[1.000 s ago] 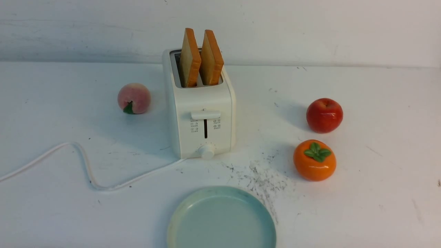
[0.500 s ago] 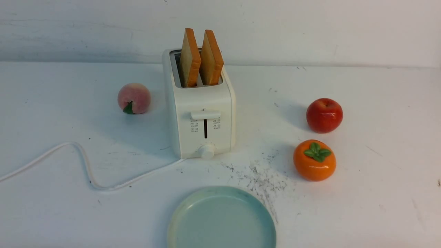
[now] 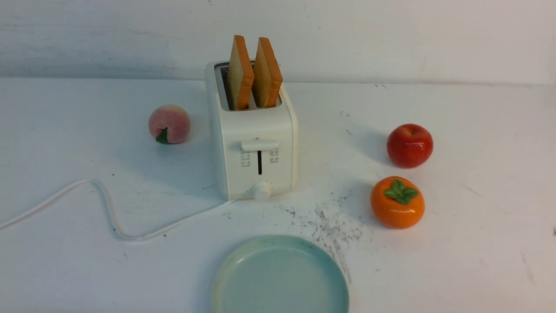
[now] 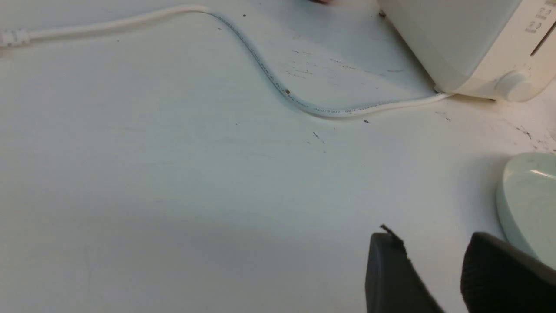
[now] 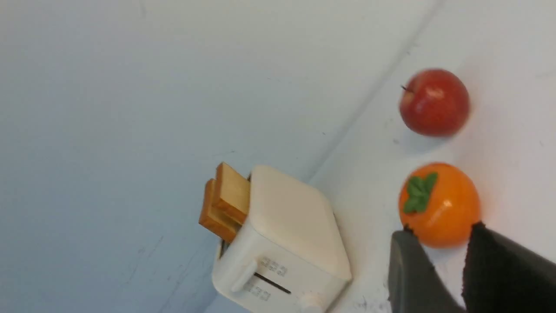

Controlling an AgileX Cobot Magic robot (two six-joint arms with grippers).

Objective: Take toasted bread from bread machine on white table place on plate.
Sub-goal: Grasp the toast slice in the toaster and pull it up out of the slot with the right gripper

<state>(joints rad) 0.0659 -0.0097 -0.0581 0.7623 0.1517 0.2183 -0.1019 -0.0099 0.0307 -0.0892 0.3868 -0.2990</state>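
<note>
Two slices of toasted bread point(image 3: 239, 71) point(image 3: 267, 71) stand upright in the slots of the cream-white bread machine point(image 3: 254, 143) at the middle of the white table point(image 3: 478, 243). The empty blue-green plate point(image 3: 280, 278) lies in front of it at the near edge. Neither gripper shows in the front view. In the left wrist view my left gripper point(image 4: 432, 237) is open and empty, low over the table, beside the plate's rim point(image 4: 527, 204). In the right wrist view my right gripper point(image 5: 439, 232) is open and empty, with the bread machine point(image 5: 291, 226) and bread point(image 5: 226, 202) beyond it.
A peach point(image 3: 169, 124) lies left of the bread machine. A red apple point(image 3: 409, 145) and an orange persimmon point(image 3: 397, 202) lie to its right. The white cord point(image 3: 108, 208) snakes across the table's left side. A white wall stands behind.
</note>
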